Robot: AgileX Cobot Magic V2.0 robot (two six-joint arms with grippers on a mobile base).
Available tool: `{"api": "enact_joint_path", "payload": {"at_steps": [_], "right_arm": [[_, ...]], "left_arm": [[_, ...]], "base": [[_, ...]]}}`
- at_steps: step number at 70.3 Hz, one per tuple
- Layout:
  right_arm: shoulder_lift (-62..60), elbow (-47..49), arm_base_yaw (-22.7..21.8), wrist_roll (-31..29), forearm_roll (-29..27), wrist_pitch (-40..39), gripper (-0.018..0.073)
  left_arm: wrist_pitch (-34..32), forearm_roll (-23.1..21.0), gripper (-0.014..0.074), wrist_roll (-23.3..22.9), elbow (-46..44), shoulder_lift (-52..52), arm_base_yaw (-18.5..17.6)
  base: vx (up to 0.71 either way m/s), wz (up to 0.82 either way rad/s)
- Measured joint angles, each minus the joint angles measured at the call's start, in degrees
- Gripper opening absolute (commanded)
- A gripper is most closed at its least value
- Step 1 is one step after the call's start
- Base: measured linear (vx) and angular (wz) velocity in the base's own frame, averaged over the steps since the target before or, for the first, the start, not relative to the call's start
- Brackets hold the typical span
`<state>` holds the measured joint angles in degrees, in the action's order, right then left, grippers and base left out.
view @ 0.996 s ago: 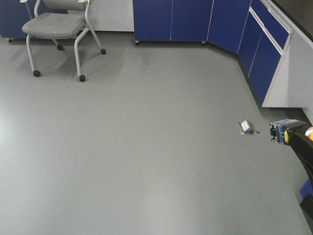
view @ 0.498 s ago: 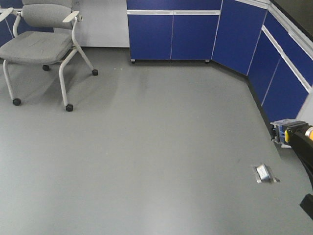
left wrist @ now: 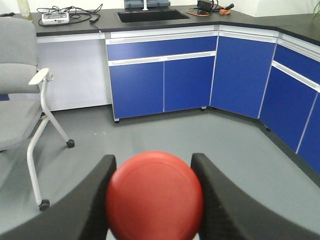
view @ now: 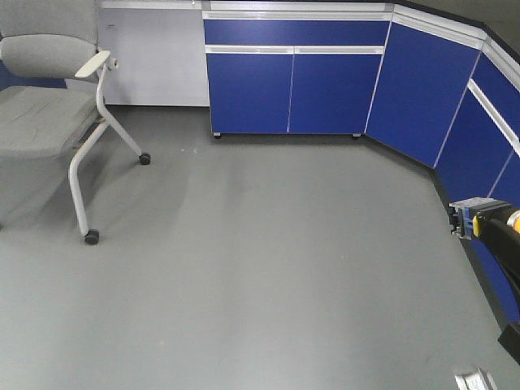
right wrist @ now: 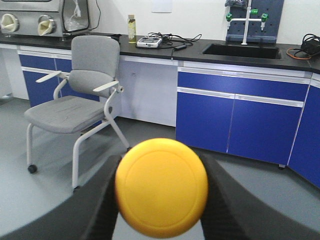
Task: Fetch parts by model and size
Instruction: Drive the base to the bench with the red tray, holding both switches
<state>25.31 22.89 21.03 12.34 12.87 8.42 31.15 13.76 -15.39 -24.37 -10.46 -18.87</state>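
Two switches, one per gripper. Left: holding the red switch (left wrist: 154,197) clamped between the narrowed fingers (left wrist: 85,200) of the left gripper (left wrist: 152,165), cap facing the camera. Right: holding the yellow switch (right wrist: 161,194) likewise in the right gripper (right wrist: 160,165), fingers pressing its sides; showing at the front view's right edge, in front of the cabinets (view: 292,81).

Plastic, cloth, metal
Smooth matt plastic: red cap (left wrist: 154,196), yellow cap (right wrist: 161,187); chair (right wrist: 70,107): grey cloth, metal tube; cabinets (view: 292,81): satin blue; floor (view: 260,268): matt.
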Motion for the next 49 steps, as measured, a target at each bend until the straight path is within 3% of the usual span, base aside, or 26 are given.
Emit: {"api": "enact_joint_path", "payload": {"at_steps": [49], "right_arm": [[0.0, 0.0, 0.0, 0.0, 0.0, 0.0, -0.001]], "left_arm": [[0.0, 0.0, -0.0006, 0.0, 0.0, 0.0, 0.0]], "base": [[0.49, -0.09]]}}
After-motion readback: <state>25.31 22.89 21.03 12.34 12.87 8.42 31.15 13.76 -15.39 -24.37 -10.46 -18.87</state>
